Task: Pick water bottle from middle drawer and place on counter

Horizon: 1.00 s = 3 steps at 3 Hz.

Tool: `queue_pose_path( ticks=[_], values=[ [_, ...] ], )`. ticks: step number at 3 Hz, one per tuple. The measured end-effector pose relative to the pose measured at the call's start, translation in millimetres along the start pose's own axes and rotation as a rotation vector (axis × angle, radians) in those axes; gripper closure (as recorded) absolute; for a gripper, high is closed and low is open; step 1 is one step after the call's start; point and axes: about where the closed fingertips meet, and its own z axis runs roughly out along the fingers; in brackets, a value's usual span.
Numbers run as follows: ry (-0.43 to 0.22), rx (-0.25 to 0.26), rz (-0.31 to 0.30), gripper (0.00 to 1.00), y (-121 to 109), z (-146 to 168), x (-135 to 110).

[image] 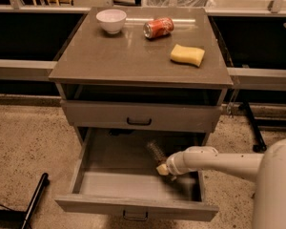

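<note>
Clear ribbed bottle [155,151] nr hand [162,170] in grey drawer [100,205].

One high camera, fairly near, looks down at the cabinet [186,119] front; the tool [162,169] hangs in the open drawer [109,157], surface [109,56] beyond it.

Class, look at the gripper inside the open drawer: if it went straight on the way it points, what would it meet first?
Probably the water bottle, lying just ahead of the gripper in the middle drawer; depth is unclear, so they may already touch.
</note>
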Motion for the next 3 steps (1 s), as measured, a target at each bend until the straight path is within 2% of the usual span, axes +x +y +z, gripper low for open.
queue_pose_path(
  ticks=[1,2,3],
  values=[
    [-0.013,-0.034,-0.086,1.00,16,-1,-7],
    [-0.004,-0.027,-0.144,1.00,20,-2,-7],
    [0.011,-0.080,-0.432,1.00,62,-37,-10]
  ],
)
